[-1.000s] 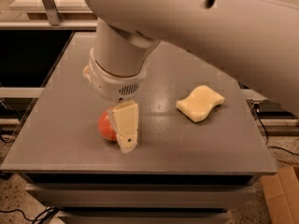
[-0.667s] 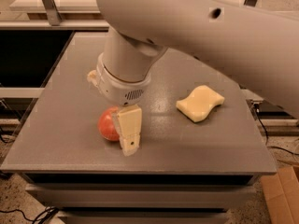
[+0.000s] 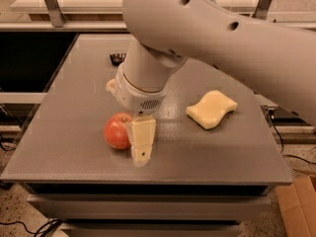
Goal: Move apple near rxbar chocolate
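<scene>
The red-orange apple [image 3: 117, 131] rests on the grey table [image 3: 69, 107], near the front left. My gripper [image 3: 140, 143] hangs from the big white arm and reaches down to a little above the table right beside the apple, on its right, touching or nearly touching it. The rxbar chocolate [image 3: 117, 59] is a dark bar at the back of the table. Only its left end shows, the rest is hidden behind the arm's wrist. It lies well behind the apple.
A pale yellow wavy sponge [image 3: 211, 109] lies on the right half of the table. The white arm [image 3: 212, 38] spans the upper right of the view. A cardboard box [image 3: 298, 206] stands on the floor at lower right.
The arm and gripper have shifted slightly right and toward the front edge, so more of the apple shows. The apple has hardly moved. The end of the dark bar has come into view.
</scene>
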Controlling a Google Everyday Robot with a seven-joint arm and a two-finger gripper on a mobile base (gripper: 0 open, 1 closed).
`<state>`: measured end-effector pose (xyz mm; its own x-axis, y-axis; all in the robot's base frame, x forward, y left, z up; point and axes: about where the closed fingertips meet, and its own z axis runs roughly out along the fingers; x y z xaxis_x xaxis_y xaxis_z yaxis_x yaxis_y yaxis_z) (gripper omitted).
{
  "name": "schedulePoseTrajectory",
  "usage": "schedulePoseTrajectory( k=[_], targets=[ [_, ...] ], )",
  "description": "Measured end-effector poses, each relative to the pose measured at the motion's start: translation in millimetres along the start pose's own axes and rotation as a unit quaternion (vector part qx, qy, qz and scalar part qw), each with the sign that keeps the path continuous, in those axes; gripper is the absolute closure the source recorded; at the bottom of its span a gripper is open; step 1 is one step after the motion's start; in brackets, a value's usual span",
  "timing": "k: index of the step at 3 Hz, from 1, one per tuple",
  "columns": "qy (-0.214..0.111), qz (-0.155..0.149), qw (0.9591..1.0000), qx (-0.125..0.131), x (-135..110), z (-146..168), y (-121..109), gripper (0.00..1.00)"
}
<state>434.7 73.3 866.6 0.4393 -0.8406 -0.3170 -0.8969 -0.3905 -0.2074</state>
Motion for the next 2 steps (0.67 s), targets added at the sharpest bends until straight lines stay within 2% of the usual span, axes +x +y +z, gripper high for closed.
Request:
schedulePoseTrajectory(
  k=[2],
  targets=[
    [-0.012,0.043,0.9989,-0.013,10.0,8.5,0.9,0.0]
  ],
)
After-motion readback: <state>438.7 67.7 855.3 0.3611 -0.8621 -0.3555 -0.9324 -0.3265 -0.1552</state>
